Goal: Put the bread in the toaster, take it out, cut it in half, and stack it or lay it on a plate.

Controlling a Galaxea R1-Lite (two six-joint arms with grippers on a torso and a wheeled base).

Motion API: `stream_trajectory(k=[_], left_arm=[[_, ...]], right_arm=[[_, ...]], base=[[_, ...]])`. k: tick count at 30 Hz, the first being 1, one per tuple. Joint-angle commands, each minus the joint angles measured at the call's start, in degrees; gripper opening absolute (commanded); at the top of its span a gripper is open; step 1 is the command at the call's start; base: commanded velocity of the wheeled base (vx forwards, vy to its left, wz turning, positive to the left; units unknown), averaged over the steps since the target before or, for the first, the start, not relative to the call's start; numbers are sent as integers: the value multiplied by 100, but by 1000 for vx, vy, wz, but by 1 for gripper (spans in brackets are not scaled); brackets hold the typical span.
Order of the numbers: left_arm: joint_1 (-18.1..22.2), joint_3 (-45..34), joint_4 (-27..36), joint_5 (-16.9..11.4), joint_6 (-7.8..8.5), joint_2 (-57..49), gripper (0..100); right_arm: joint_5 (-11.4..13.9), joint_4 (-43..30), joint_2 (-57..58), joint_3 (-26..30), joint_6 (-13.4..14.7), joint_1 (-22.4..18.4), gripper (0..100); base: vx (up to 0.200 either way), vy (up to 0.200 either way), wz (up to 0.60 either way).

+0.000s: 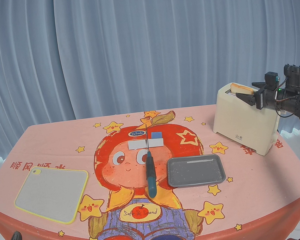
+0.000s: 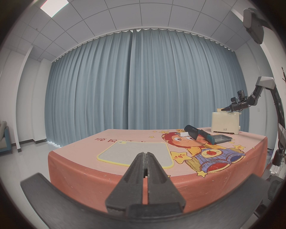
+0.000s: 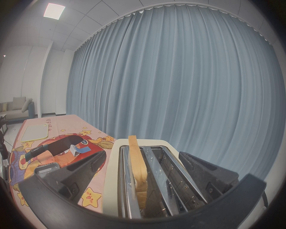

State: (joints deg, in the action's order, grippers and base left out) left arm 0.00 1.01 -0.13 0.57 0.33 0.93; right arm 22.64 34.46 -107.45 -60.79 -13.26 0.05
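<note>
Black left gripper: fingers pressed together on nothing, low off the near left edge of the table, clear of the work; probably idle until the cutting step.
Cutting board: flat at near left, bare, laid ready for halving the bread.
Knife: centre, teal handle toward the near edge for an easy grasp, blade propped on edge in a white rest.
Plate: grey, just right of the knife, set to take the halves.
Toaster: cream, far right, slots facing up.
Bread: upright in one toaster slot, its top poking out.
Right gripper: fingers spread wide at the toaster's top, one on either side of the slice; judged placed to close on it.
</note>
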Motion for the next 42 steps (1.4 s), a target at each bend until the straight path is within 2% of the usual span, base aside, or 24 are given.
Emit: stream_trajectory(k=[1,5,6,20,42], left_arm=[[0,-101,5,4,2,-93,0],[0,-101,5,4,11,-93,0],[0,-101,5,4,11,-93,0],[0,-101,5,4,2,-93,0],[0,-101,-4,4,2,-93,0]], right_arm=[[4,-1,-83,-55,-10,4,100],[-23,-1,-110,-55,-10,48,100],[-49,-1,-136,-47,-10,48,0],[-75,8,-48,-47,-1,127,0],[-58,-10,857,-20,26,224,0]], base=[[0,0,0],[0,0,0],[0,0,0],[0,0,0],[0,0,0]])
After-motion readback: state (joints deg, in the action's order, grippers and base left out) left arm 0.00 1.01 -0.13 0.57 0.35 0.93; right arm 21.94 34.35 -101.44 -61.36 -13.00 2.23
